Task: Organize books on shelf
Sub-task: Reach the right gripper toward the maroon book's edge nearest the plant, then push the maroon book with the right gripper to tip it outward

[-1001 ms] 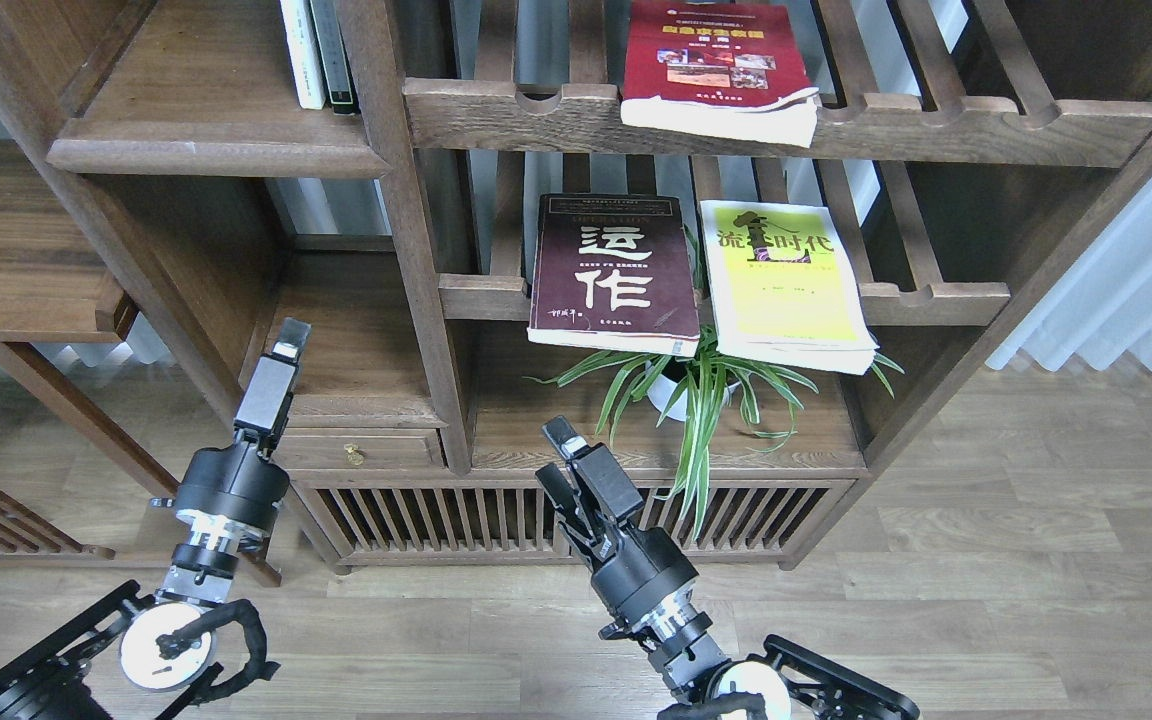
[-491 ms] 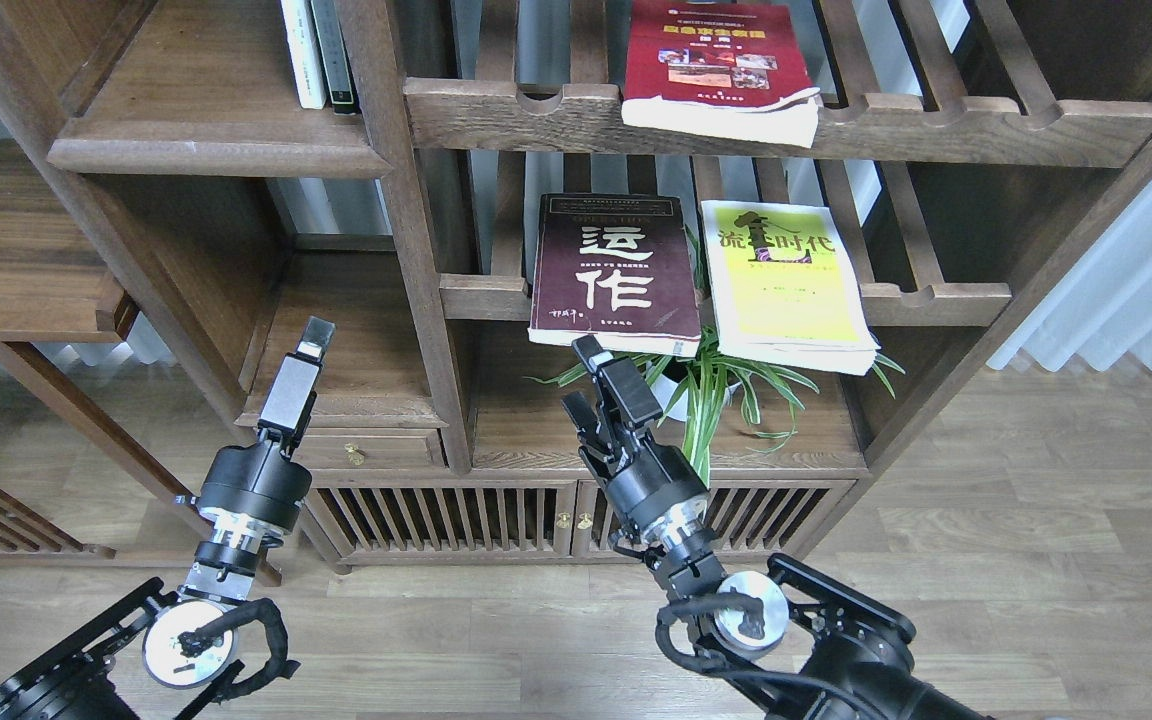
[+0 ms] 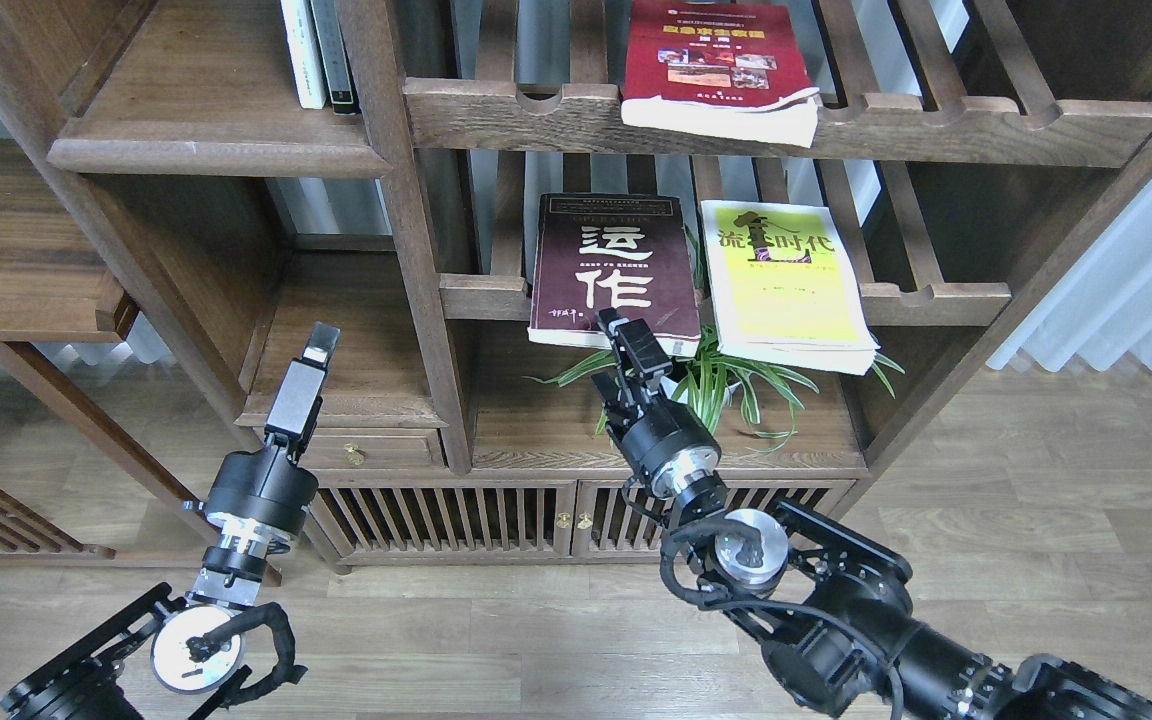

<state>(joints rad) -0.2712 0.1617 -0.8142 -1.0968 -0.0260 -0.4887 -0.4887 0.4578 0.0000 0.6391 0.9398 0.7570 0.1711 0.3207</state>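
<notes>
- Maroon book (image 3: 616, 268): flat on slatted rack (image 3: 936, 297), long axis front-to-back, near edge overhanging.
- Right gripper (image 3: 626, 335): just below that edge, nearer arm; jaws' gap indiscernible.
- Left gripper (image 3: 316, 345): well apart, likewise indiscernible.

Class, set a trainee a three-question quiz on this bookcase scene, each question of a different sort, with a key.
1. True or false: the red book lies on the same rack as the maroon book.
2. Which book lies right of the maroon one? A) white B) yellow-green C) blue
3. Fill in: the right gripper is nearest the ___ book, in front of the plant.

Key: 1 false, it lies one rack higher; 2 B; 3 maroon.
</notes>
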